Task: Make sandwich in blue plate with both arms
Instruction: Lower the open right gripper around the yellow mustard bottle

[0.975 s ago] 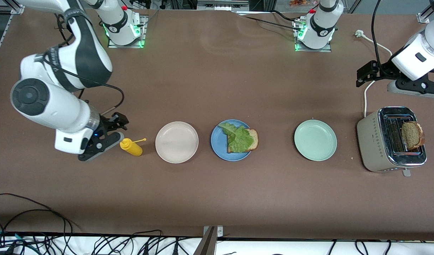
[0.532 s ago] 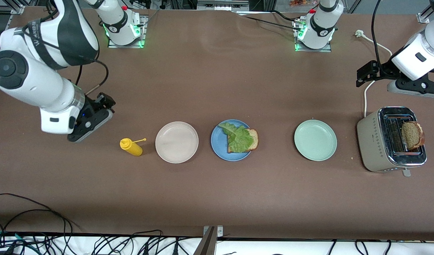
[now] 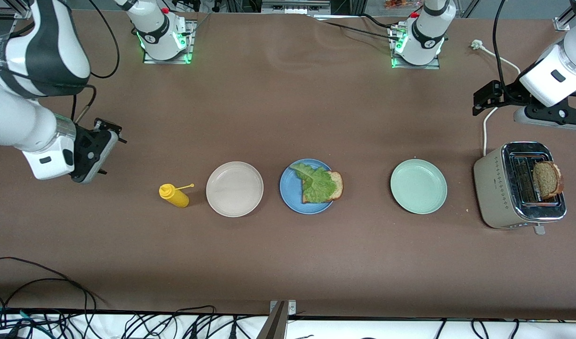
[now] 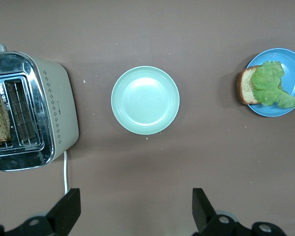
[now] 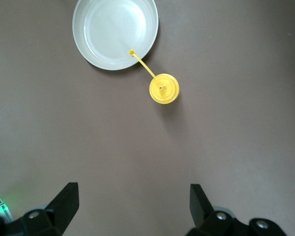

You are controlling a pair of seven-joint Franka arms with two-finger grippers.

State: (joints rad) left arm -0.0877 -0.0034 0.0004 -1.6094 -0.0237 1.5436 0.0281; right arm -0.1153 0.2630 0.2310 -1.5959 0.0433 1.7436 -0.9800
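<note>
1. I see the table (image 3: 288, 263) filling the frame.
2. The toaster (image 3: 504, 188), at the frame's lower right edge, holds a bread slice (image 3: 547, 179).
3. My right gripper (image 3: 92, 153) hangs at the frame's left edge over bare table, fingers apart, empty.
4. My left gripper (image 3: 485, 96) waits at upper right, fingers apart.
5. The blue plate (image 3: 290, 188), frame centre, carries bread (image 3: 337, 183) under lettuce (image 3: 316, 183).
6. It sits between the cream plate (image 3: 235, 189) and mint plate (image 3: 418, 186).
7. The yellow bottle (image 3: 175, 195) stands beside the cream plate.
</note>
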